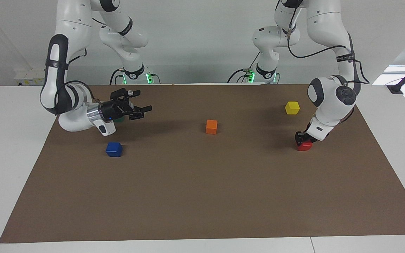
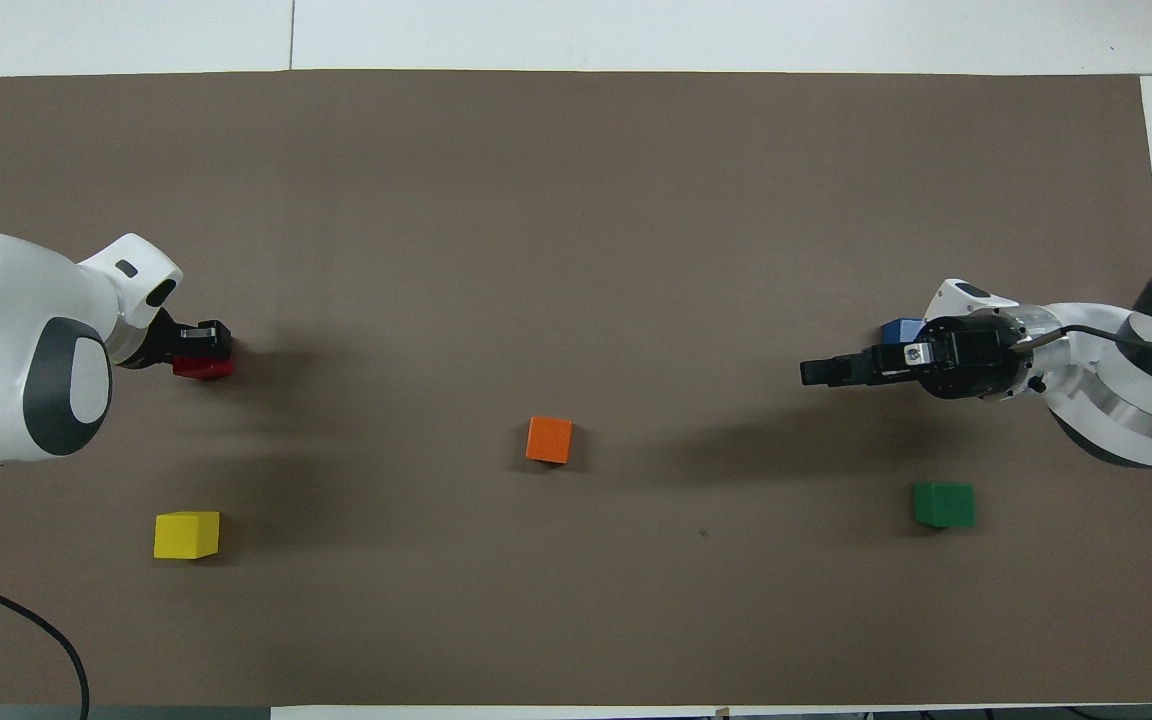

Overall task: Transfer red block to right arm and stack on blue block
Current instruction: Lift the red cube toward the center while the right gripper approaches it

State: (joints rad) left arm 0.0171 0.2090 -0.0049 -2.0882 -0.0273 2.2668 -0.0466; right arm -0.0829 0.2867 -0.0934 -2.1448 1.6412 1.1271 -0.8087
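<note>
The red block (image 1: 305, 146) rests on the brown mat (image 1: 202, 196) toward the left arm's end, also in the overhead view (image 2: 206, 369). My left gripper (image 1: 303, 138) points down and sits right on top of it (image 2: 200, 340). The blue block (image 1: 114, 149) lies on the mat toward the right arm's end; in the overhead view (image 2: 898, 327) the right wrist partly covers it. My right gripper (image 1: 141, 102) is open and empty, held level above the mat and pointing toward the table's middle (image 2: 808, 372).
An orange block (image 1: 211, 126) lies mid-mat (image 2: 549, 439). A yellow block (image 1: 292, 107) lies nearer the robots than the red block (image 2: 186, 534). A green block (image 2: 944, 504) lies nearer the robots than the blue block, mostly hidden by the right wrist in the facing view.
</note>
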